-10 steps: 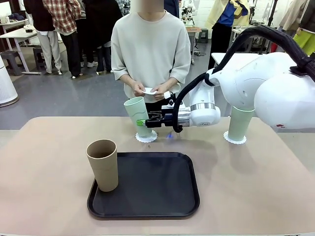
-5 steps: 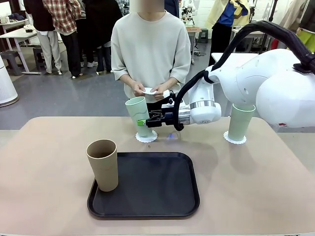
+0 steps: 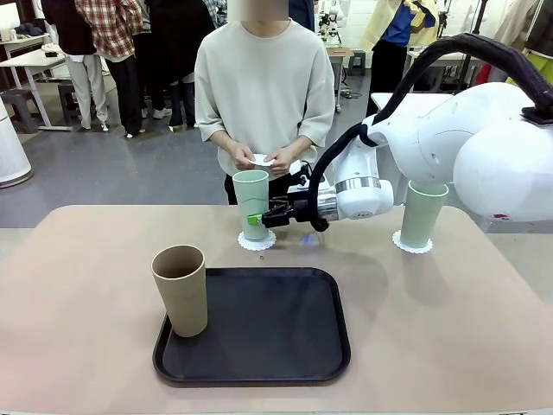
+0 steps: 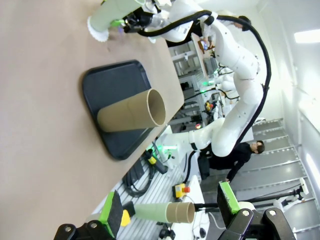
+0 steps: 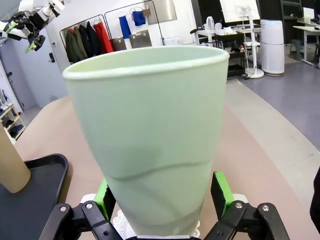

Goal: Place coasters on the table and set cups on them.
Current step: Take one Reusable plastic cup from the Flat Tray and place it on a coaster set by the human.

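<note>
A pale mint cup (image 3: 251, 202) stands upright on a lacy white coaster (image 3: 257, 241) at the far middle of the beige table (image 3: 78, 285). My right gripper (image 3: 262, 218) is open, and its green pads (image 5: 221, 192) straddle the lower part of that cup (image 5: 150, 140) with small gaps. A second mint cup (image 3: 422, 214) rests on its own coaster (image 3: 413, 246) at the far right. The tan cup (image 3: 181, 290) stands on the left edge of the black tray (image 3: 259, 333). The person holds a third coaster (image 3: 263, 160) in both hands. My left gripper (image 4: 169, 205) is open and holds nothing, high off to the side.
The tray (image 4: 112, 87) lies at the front middle with the tan cup (image 4: 132, 111) on it. The person stands at the far edge behind the middle cup. Bare tabletop stretches left of the tray and between the two mint cups.
The middle mint cup went from tilted to upright on its coaster. My right gripper's jaws spread apart and let go of it, and the arm drew back a little to the right.
</note>
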### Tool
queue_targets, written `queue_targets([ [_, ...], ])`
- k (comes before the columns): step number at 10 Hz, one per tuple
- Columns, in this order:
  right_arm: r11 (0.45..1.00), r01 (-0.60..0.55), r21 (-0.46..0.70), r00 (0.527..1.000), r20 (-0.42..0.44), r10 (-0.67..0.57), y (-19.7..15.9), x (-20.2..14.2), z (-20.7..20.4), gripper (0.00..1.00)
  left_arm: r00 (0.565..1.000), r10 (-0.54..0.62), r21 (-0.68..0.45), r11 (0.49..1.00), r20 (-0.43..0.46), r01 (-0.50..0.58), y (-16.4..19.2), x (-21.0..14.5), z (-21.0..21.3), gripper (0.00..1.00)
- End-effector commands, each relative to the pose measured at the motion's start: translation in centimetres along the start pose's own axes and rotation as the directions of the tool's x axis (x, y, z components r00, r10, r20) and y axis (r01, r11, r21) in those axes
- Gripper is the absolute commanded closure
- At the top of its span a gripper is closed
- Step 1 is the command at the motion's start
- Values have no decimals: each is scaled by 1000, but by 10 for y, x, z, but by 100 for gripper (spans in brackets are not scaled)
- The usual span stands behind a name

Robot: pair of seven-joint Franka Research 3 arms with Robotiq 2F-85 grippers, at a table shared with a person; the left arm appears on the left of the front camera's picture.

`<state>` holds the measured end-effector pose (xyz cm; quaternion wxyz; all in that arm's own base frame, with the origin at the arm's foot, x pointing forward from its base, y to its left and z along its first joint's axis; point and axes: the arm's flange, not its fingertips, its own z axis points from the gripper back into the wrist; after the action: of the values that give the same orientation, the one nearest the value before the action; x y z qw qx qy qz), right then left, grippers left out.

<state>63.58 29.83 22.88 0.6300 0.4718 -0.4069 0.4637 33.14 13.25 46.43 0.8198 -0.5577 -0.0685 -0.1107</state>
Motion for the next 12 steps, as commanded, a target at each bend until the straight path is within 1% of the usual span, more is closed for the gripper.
queue_targets([
  [1,999,6,-34,998,-67,-9,2,-3,3,1,1000,-7,-11,1000,5,7,-2,-1,2,0],
  [4,999,-2,-54,992,-123,-4,6,1,7,0,1000,-7,-11,1000,5,7,-2,-1,2,0],
  [7,997,45,-66,970,-235,-60,13,15,15,0,1000,-7,-11,1000,5,7,-2,-1,2,0],
  [9,993,67,-98,935,-340,-96,21,32,22,0,1000,-7,-11,1000,5,7,-2,-1,2,0],
  [11,986,85,-147,909,-394,-137,24,47,28,0,1000,-7,-11,1000,5,7,-2,-1,2,0],
  [12,977,105,-186,875,-450,-179,25,55,34,0,1000,-7,-11,1000,5,7,-2,-1,2,0],
])
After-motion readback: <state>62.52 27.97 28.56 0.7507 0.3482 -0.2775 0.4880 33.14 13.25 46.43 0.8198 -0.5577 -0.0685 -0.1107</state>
